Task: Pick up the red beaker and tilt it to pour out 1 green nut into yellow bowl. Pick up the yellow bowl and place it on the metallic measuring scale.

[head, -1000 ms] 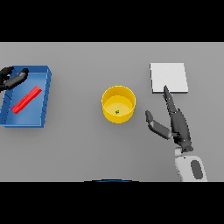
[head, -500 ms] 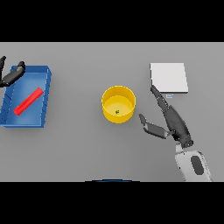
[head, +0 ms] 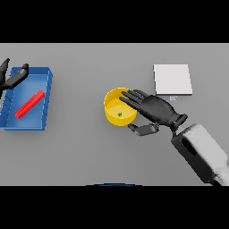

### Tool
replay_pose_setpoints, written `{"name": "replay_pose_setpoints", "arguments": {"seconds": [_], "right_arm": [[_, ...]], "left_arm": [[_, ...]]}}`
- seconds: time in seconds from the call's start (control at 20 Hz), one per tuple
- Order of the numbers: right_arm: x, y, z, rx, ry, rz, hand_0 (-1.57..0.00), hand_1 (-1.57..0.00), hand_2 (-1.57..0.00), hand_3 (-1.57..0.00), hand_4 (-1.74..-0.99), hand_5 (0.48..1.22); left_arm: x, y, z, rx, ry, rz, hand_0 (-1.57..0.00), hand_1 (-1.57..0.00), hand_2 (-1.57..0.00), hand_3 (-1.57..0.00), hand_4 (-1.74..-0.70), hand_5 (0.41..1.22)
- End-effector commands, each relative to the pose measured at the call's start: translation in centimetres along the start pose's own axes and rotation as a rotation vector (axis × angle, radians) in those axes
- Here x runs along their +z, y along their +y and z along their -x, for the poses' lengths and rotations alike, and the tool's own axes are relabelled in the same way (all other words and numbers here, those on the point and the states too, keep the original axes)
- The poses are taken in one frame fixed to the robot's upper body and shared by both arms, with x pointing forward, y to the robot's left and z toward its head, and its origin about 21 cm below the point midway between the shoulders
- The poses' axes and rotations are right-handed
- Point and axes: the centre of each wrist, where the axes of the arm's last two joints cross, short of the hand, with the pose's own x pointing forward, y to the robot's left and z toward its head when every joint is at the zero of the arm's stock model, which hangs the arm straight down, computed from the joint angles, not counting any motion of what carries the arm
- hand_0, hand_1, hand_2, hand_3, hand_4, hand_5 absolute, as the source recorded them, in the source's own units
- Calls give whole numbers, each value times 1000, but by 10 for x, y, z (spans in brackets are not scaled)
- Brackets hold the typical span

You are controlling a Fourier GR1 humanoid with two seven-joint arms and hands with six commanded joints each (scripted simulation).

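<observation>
At worktop centre: yellow bowl (head: 120, 107), green nut (head: 119, 115) inside; right hand (head: 154, 109) at 3 o'clock, fingers spread over rim, thumb below, unclosed.

Single head view, high above grey desk (head: 89, 152), looking steeply down and forward. Frame spans desk from blue tray (head: 44, 103) at left edge to metallic scale (head: 172, 79) at upper right, yellow bowl (head: 112, 116) near centre. Right arm enters from lower right corner; left robot hand (head: 11, 78) partly cut by left edge. No second view.
</observation>
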Motion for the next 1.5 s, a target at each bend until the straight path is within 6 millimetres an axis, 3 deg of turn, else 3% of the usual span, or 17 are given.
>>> {"name": "replay_pose_setpoints", "arguments": {"seconds": [0.0,0.15,0.5,0.95,1.1,1.2,1.25,1.35,1.45], "right_arm": [[-4,0,-1,31,-23,-41,1,1,1,1,-1216,706],[-19,-2,1,122,-63,-150,1,1,1,1,-1212,705],[-57,3,-3,244,-47,-326,1,1,1,1,-1231,703],[-79,5,-6,288,-36,-453,1,1,1,1,-1297,753],[-79,7,-4,254,7,-468,-3,-16,-19,-43,-1336,810],[-80,6,-4,254,-3,-474,-287,-236,-176,-173,-1387,873],[-80,8,-3,263,-8,-480,-544,-473,-310,-262,-1420,943],[-80,10,-3,267,-22,-479,-914,-869,-695,-456,-1512,1043],[-78,8,0,256,-49,-479,-1150,-1121,-1010,-716,-1586,1107]], "left_arm": [[0,3,-4,2,-10,-4,-1,-1,-1,0,-713,680],[1,4,4,19,-14,3,0,0,0,0,-719,684],[2,6,2,37,-15,-3,1,1,1,1,-724,688],[4,10,6,48,-25,2,1,1,1,1,-718,688],[5,12,8,39,-31,-7,1,1,1,1,-713,686],[6,7,7,41,-35,7,1,1,1,1,-714,691],[5,9,5,45,-34,5,1,1,1,1,-716,692],[6,11,9,51,-32,-5,1,1,1,1,-719,692],[6,13,8,42,-41,-5,1,1,1,1,-722,696]]}}
